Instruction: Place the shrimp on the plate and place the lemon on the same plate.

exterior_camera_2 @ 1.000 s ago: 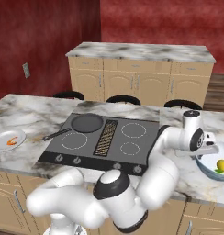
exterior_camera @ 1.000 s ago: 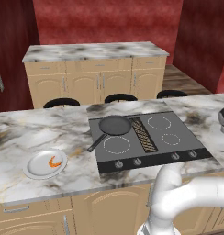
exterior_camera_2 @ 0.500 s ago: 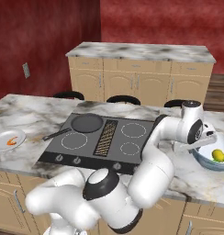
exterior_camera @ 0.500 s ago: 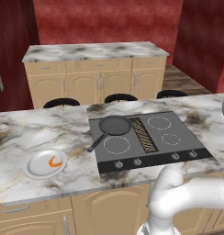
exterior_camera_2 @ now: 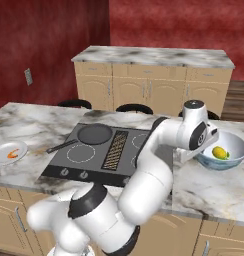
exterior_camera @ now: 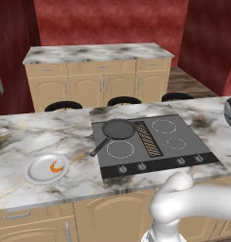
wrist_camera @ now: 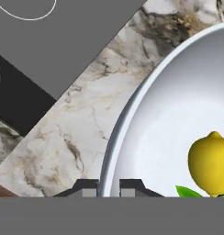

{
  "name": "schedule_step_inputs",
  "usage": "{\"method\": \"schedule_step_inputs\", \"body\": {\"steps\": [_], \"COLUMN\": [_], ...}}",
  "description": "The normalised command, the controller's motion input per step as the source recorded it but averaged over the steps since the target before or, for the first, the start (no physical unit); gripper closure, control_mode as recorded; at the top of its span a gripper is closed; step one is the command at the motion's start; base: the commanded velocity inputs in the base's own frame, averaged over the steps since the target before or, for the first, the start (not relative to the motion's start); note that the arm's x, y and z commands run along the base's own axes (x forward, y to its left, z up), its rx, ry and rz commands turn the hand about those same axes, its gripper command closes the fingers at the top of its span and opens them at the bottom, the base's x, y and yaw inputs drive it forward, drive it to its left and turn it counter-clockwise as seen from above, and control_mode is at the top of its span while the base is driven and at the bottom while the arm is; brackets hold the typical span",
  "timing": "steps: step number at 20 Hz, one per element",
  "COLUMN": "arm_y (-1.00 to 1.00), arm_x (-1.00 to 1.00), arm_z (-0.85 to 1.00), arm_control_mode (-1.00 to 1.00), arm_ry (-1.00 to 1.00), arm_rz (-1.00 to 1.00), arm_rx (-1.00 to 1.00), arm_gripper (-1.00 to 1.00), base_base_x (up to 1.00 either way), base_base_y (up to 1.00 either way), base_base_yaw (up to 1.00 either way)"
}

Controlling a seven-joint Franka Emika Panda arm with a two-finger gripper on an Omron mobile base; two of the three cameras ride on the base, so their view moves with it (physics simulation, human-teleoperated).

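Yellow and smooth, the lemon [wrist_camera: 212, 164] lies in the glossy, deep bluish bowl [wrist_camera: 132, 114], a little to the right of the gripper [wrist_camera: 109, 187], whose tips stand close together and hold the bowl's rim. The orange shrimp [exterior_camera: 55, 166] already rests on the shallow white plate [exterior_camera: 34, 174], well away across the marble counter [exterior_camera: 22, 137]. I judge the lemon step is beginning: next the jaws must open and move over the fruit.

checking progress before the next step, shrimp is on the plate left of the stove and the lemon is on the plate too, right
Not quite. The shrimp is on the plate, but the lemon lies in the bluish bowl right of the stove, as the right base view shows.
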Motion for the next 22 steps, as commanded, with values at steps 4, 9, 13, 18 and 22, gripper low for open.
{"method": "schedule_step_inputs", "body": {"steps": [4, 9, 13, 18, 22], "arm_y": [0.49, 0.53, 0.50, 0.49, 0.49], "arm_x": [-0.18, -0.16, -0.12, -0.04, 0.00], "arm_z": [0.39, 0.35, 0.28, 0.27, 0.25], "arm_control_mode": [-1.00, -1.00, -1.00, -1.00, -1.00], "arm_ry": [0.03, 0.02, 0.06, 0.12, 0.17], "arm_rz": [0.39, 0.46, 0.53, 0.57, 0.54], "arm_rx": [-0.13, -0.10, -0.07, -0.04, -0.03], "arm_gripper": [1.00, 1.00, 1.00, 1.00, 1.00], "base_base_x": [0.00, 0.00, 0.00, 0.00, 0.00], "base_base_y": [0.00, 0.00, 0.00, 0.00, 0.00], "base_base_yaw": [0.00, 0.00, 0.00, 0.00, 0.00]}}
